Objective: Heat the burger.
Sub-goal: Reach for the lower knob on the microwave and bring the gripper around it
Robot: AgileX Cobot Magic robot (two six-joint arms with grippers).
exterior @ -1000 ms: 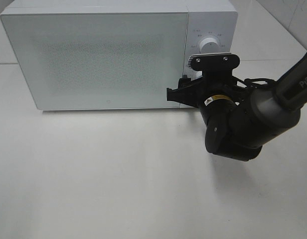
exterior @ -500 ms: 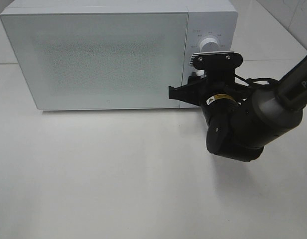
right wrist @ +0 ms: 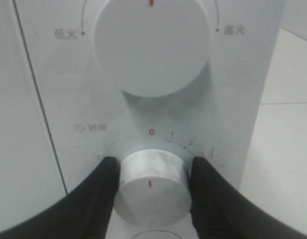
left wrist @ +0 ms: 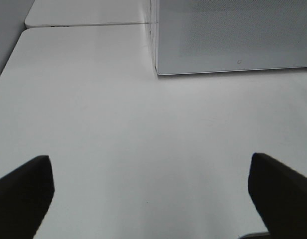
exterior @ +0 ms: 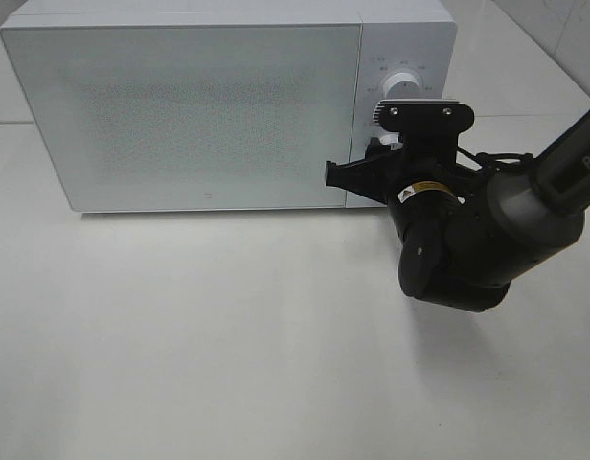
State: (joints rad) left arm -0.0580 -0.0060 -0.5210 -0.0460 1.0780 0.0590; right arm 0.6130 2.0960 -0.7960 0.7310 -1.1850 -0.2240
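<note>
White microwave (exterior: 199, 105) at upper left, right gripper (right wrist: 154, 165) jaws clamping its timer knob (right wrist: 151, 191), left gripper (left wrist: 152, 194) jaws wide above table (left wrist: 118, 124).

Microwave (exterior: 228, 105): I cannot see inside through its frosted door (exterior: 180, 115).
Timer dial (right wrist: 151, 186): from overhead, hidden behind right arm (exterior: 487, 240); panel lettering there too small to read.
Left pincer (left wrist: 148, 158): both fingers (left wrist: 24, 191) cropped by frame edge.

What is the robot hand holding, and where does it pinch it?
The right gripper holds the small round white lower knob of the white microwave, one finger on each side. The left gripper is open, holding nothing.
</note>
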